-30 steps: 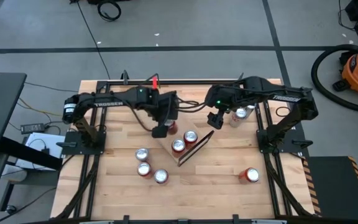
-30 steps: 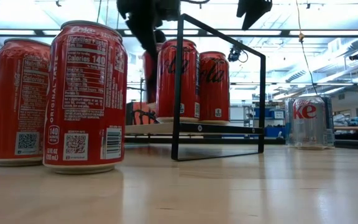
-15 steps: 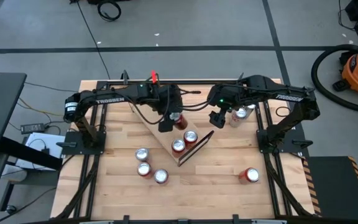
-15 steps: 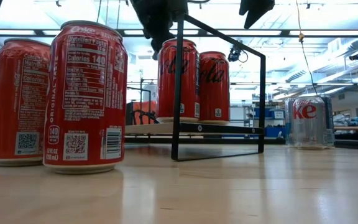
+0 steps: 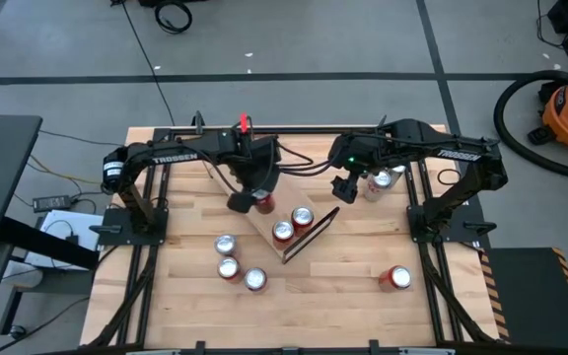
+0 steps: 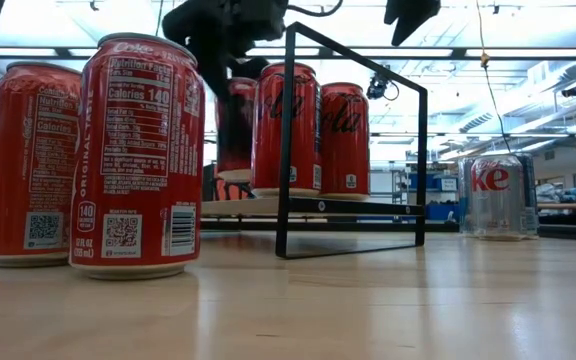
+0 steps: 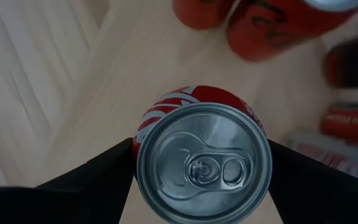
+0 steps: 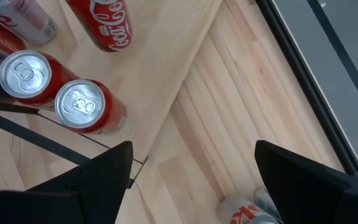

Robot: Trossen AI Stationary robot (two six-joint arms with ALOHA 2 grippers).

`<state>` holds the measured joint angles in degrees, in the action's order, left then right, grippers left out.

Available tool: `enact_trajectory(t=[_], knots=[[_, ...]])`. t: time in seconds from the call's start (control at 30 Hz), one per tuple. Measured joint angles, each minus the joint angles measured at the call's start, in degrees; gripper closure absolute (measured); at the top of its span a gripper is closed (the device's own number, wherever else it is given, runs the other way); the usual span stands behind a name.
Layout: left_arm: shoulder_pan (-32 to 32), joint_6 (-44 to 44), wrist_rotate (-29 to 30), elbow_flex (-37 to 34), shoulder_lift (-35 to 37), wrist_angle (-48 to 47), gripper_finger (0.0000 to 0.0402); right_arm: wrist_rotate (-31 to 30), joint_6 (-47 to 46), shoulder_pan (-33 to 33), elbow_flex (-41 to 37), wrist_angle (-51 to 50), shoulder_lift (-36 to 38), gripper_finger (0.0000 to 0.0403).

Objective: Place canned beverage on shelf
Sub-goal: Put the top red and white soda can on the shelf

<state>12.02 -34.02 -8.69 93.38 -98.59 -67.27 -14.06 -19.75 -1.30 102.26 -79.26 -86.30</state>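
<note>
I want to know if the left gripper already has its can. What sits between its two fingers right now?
In the left wrist view, a red can fills the gap between the left gripper's dark fingers, upright, top facing the camera, over the shelf plank.

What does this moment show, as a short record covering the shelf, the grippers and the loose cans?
shelf: light-wood plank shelf with black wire end frames, two red cola cans standing on it
left gripper: closed on a third red aluminium cola can, over the plank
right gripper: open, empty, above the table
loose cans: three red cans on the table, three silver cans
</note>
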Motion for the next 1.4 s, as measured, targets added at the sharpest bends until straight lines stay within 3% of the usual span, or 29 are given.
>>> enact_trajectory(t=[0.23, 0.43, 0.73, 1.0, 1.4], knots=[[-0.7, -10.9, 0.0, 0.0, 0.0, -0.2, 0.0079, 0.0, 0.0, 0.0, 0.0, 1.1, 0.0, 0.0055], [-1.0, -9.5, -2.9, 0.0, -0.9, -0.4, 0.0079, 0.0, -0.1, 0.2, 0.0, 1.2, 0.0, 0.0055], [-2.1, -17.6, -2.7, -0.1, -2.4, 0.6, 0.0079, 0.1, -0.1, 0.2, 0.0, 1.7, 0.0, 0.0055], [-3.3, -14.4, -1.2, -0.1, -3.2, 1.7, 0.0076, 0.2, 0.2, 0.2, 0.0, 1.7, 0.0, 0.0055], [-4.9, -10.2, 1.5, 0.0, -4.3, 2.4, 0.0034, 0.2, 0.0, 0.2, 0.0, 2.1, 0.0, 0.0055]])
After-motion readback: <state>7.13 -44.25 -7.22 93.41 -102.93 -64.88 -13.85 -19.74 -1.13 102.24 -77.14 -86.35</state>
